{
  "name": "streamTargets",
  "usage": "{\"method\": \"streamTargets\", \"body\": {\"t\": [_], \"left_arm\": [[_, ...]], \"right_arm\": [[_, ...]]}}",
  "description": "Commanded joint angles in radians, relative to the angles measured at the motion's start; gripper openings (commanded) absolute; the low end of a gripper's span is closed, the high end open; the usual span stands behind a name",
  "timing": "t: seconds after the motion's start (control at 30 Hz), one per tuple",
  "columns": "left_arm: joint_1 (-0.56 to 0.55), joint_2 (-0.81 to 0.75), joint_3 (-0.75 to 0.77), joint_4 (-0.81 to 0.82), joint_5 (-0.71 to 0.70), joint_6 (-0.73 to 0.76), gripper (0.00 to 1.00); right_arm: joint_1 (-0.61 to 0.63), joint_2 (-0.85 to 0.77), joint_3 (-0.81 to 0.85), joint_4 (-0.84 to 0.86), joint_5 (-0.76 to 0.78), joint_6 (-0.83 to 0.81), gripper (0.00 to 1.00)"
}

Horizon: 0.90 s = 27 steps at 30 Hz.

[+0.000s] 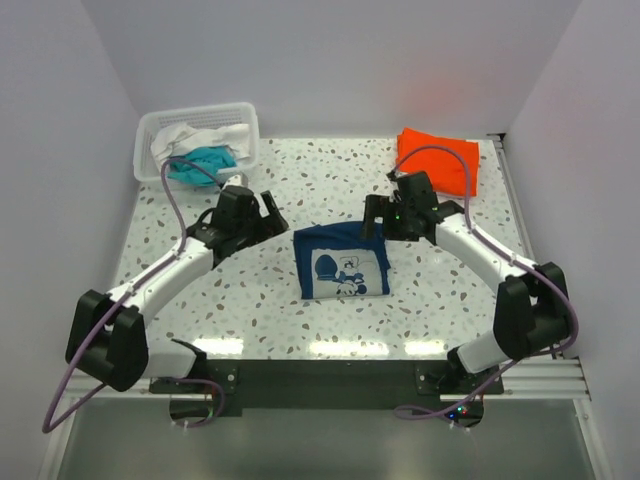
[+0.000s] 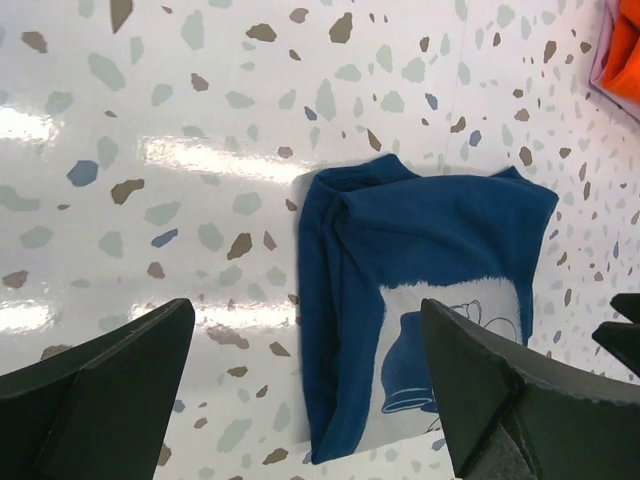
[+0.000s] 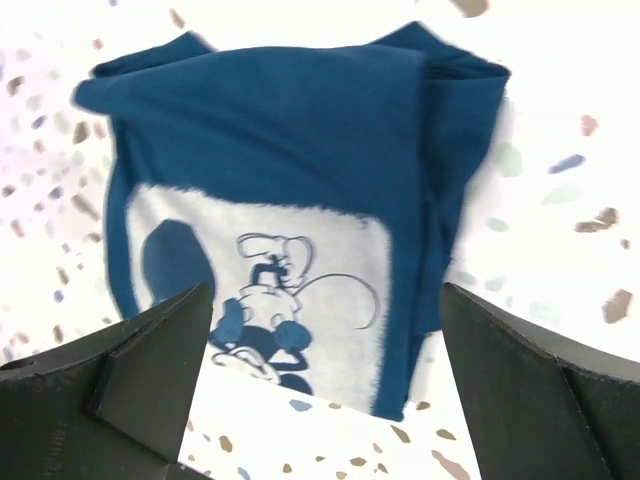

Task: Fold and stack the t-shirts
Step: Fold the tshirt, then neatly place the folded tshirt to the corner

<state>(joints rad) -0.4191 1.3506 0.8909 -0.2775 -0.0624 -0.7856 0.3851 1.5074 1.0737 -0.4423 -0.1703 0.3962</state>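
Note:
The dark navy t-shirt point(image 1: 341, 262) lies folded into a square at the table's middle, with a white cartoon print facing up. It also shows in the left wrist view point(image 2: 420, 230) and the right wrist view point(image 3: 300, 150). The orange t-shirt point(image 1: 438, 160) lies folded at the back right; its edge shows in the left wrist view point(image 2: 625, 50). The teal t-shirt point(image 1: 203, 162) and the white t-shirt point(image 1: 190, 138) lie crumpled in the basket. My left gripper point(image 1: 272, 212) point(image 2: 305, 400) is open and empty above the table, left of the navy shirt. My right gripper point(image 1: 374, 215) point(image 3: 325, 390) is open and empty, above the shirt's far right corner.
The white slatted basket point(image 1: 196, 113) stands at the back left corner. White walls close in the table on the left, back and right. A metal rail point(image 1: 520, 215) runs along the right edge.

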Motion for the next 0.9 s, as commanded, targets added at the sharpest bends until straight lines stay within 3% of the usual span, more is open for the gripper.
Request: {"method": "streamTargets", "body": {"t": [0.0, 0.3, 0.87], "left_arm": [[0.003, -0.068, -0.017, -0.074, -0.085, -0.003, 1.00], [0.003, -0.168, -0.107, -0.123, -0.117, 0.005, 1.00], [0.006, -0.197, -0.219, -0.144, -0.159, -0.017, 1.00]], "right_arm": [[-0.011, 0.010, 0.015, -0.055, 0.146, 0.021, 0.99], [-0.009, 0.193, 0.097, -0.026, 0.097, -0.022, 0.99], [0.087, 0.369, 0.135, -0.029, 0.193, 0.003, 0.84]]}}
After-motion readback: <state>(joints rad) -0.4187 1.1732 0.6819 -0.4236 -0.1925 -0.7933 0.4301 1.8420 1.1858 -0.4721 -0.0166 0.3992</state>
